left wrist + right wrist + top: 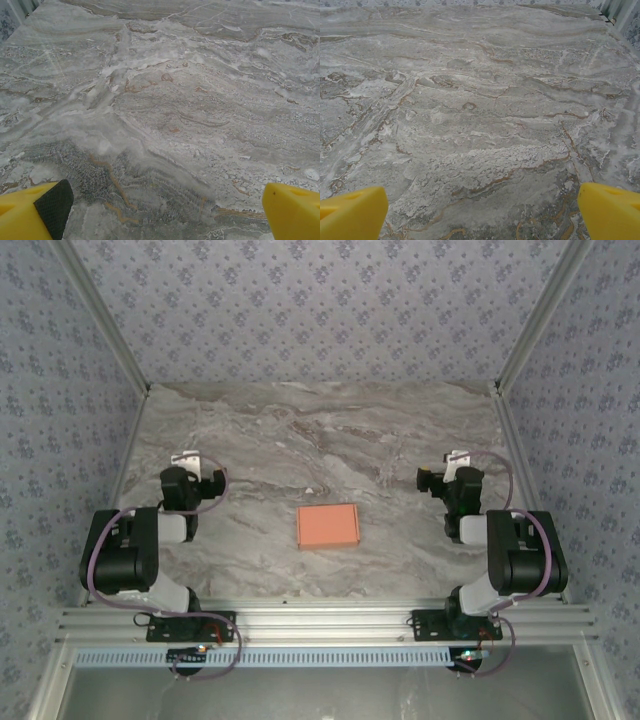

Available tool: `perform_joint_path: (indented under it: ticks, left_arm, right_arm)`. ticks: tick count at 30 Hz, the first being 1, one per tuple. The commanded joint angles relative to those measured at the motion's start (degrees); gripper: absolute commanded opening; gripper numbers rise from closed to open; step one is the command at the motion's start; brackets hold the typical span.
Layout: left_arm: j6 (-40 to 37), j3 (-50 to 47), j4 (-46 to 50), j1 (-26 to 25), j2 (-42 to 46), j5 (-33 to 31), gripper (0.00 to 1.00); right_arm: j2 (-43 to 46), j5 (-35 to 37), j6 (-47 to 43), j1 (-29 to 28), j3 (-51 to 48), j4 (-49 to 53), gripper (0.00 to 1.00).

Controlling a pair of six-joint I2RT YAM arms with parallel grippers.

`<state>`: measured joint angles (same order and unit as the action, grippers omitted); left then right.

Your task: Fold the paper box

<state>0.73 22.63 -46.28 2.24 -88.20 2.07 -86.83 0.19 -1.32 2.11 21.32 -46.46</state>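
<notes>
Centrally, the paper box lies between splayed left gripper and splayed right gripper.

Left wrist view: the yellow fingers of my left gripper ran off the bottom edge, so I saw only the tips. One was also clipped by the left edge, the other by the right. A black pad showed on one tip; the other tip's inner face was turned away.

Right wrist view: my right gripper was cropped the same way, at both bottom corners.

From above: both grippers were small and dark against their wrists, and I couldn't read the jaw gap there. The paper box was too small to make out seams, flaps or tabs, and its underside was hidden. My arms covered the near corners of the table.
</notes>
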Motion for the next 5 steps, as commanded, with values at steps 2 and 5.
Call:
perform_joint_path:
  ticks: [2, 5]
  left_arm:
    - [0.53, 1.23, -0.03, 0.00, 0.27, -0.13, 0.99]
    - [0.54, 1.19, -0.09, 0.03, 0.27, -0.13, 0.99]
  right_arm:
    - [-0.39, 0.61, -0.17, -0.29, 1.09, 0.49, 1.00]
    - [-0.42, 0.80, -0.23, -0.38, 1.07, 0.31, 1.00]
